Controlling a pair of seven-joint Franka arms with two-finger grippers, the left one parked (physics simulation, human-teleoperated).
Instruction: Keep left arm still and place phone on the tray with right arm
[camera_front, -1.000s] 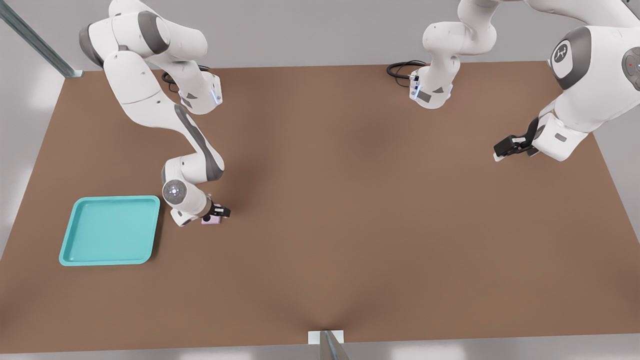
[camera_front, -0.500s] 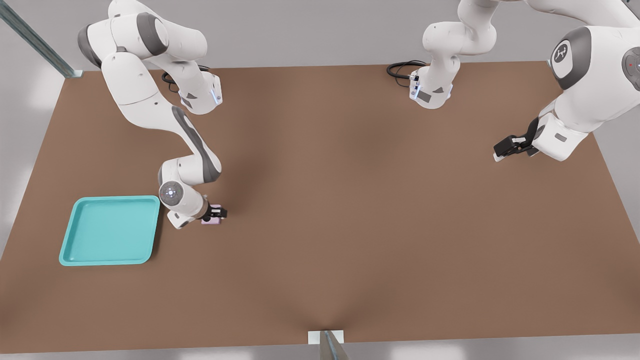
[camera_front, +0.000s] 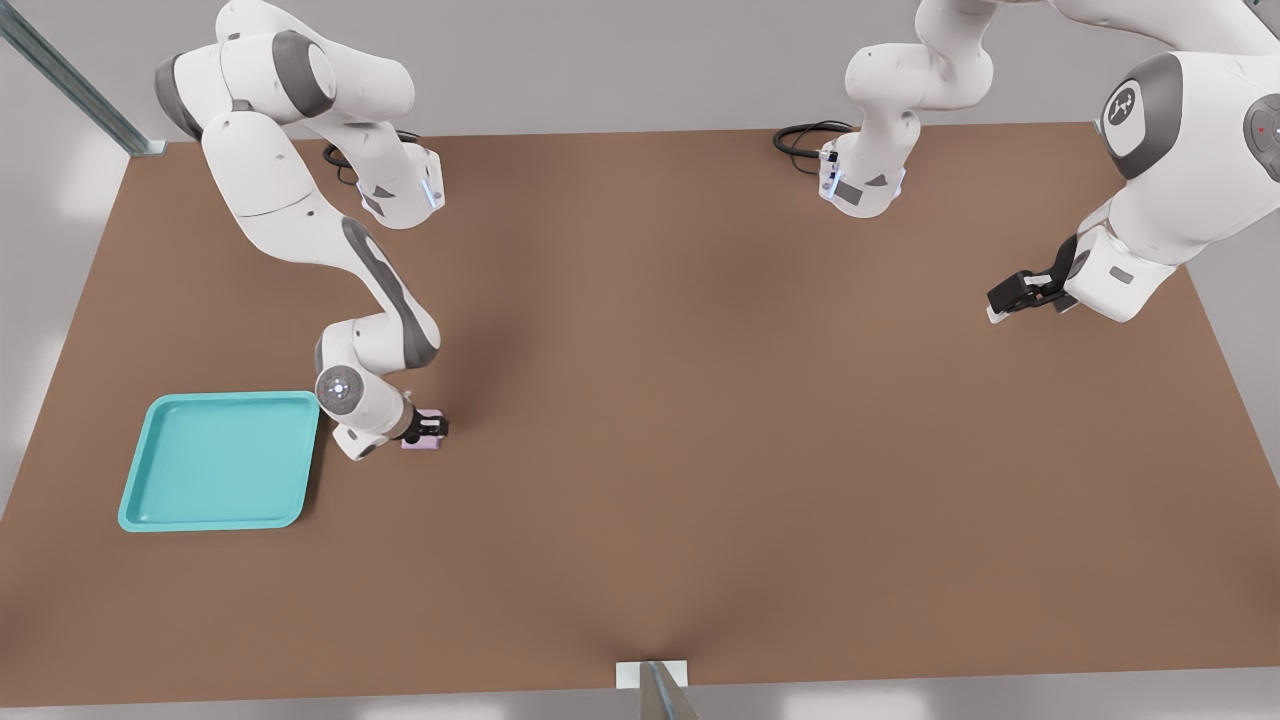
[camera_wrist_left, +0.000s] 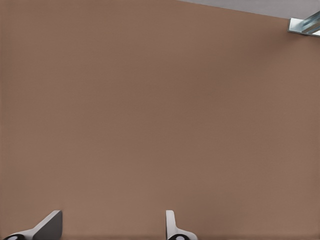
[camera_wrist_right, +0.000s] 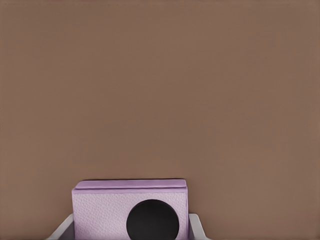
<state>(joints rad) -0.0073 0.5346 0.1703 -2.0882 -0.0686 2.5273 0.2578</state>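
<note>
So the small pale pink-lilac squarish phone (camera_front: 424, 436) sits between the right arm's black two-finger jaws (camera_front: 428, 428), low over the brown surface (camera_front: 700, 400). In the right wrist view the phone (camera_wrist_right: 131, 210) fills the gap between the two white fingertips (camera_wrist_right: 196, 229), one on each side and pressed up against its edges, with one round black lens facing the camera. The jaws look closed onto it, only as wide as the phone itself. I can't tell from the front view whether the phone has left the surface or is just touching it.

What matters for the next move is direction: the flat turquoise squarish plastic tray (camera_front: 140, 505) with the low raised rim lies toward the front view's left of the phone, near but not touching, with the wrist of the right arm (camera_front: 365, 405) in between. My guess is that the phone needs enough height to clear that rim, then a short carry across to the tray's floor.
</note>
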